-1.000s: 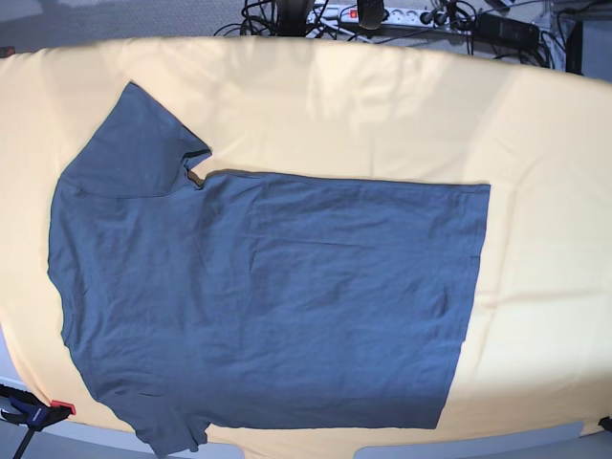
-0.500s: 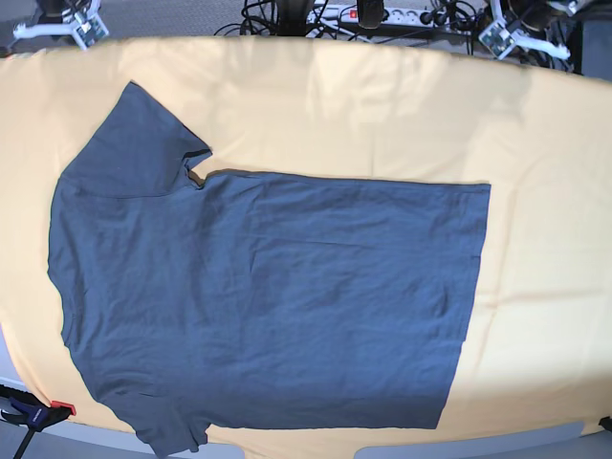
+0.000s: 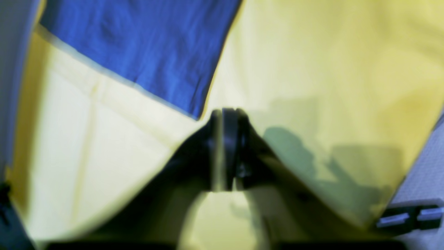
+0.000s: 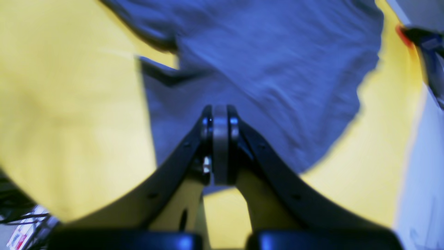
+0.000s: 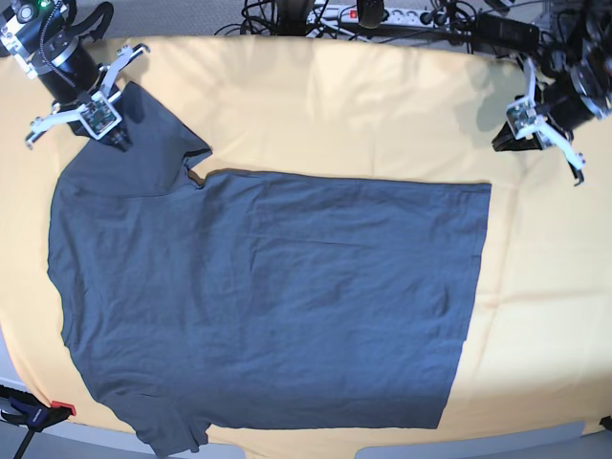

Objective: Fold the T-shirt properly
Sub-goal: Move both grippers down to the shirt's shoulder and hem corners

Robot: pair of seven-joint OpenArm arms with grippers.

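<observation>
On the yellow-orange tablecloth [image 5: 382,105], the T-shirt [image 5: 277,306] lies flat, collar end at 9 o'clock and hem at 3 o'clock in the base view, one sleeve [image 5: 143,143] toward 11 o'clock. The right gripper [image 5: 115,142] hovers over that sleeve with jaws pressed together, holding nothing. The left gripper [image 5: 501,143] hangs above bare cloth at 2 o'clock, just beyond the far hem corner [image 5: 486,187]; the wrist view is blurred, so whether there is any gap between its jaws cannot be told. The step in hand is judged to be the approach for a first fold. Recommended procedure: open each jaw before descent, pinch one fabric layer only, avoid catching the tablecloth, and lift both points evenly to prevent wrinkles.
</observation>
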